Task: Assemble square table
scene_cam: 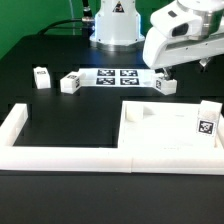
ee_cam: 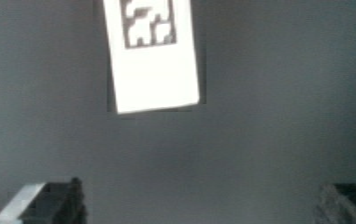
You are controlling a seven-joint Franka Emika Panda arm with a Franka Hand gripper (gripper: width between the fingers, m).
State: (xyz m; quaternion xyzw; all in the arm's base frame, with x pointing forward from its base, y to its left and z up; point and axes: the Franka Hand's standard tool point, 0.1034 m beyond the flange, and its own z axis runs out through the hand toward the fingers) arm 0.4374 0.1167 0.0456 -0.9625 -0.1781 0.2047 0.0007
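Observation:
The square tabletop slab (scene_cam: 150, 128) lies flat at the exterior view's lower right. A tagged white leg block (scene_cam: 207, 121) stands at its right edge. Three more white leg blocks lie on the black table: one (scene_cam: 41, 77) at the far left, one (scene_cam: 71, 82) beside it, one (scene_cam: 166, 87) right of the marker board. My gripper (scene_cam: 163, 72) hangs just above that last block. In the wrist view the block (ee_cam: 157, 55) lies ahead of the gripper (ee_cam: 201, 195), whose fingers (ee_cam: 50, 200) stand wide apart with nothing between them.
The marker board (scene_cam: 110, 77) lies between the leg blocks in front of the robot base (scene_cam: 115, 25). A low white border wall (scene_cam: 60, 155) runs along the front and up the exterior view's left side.

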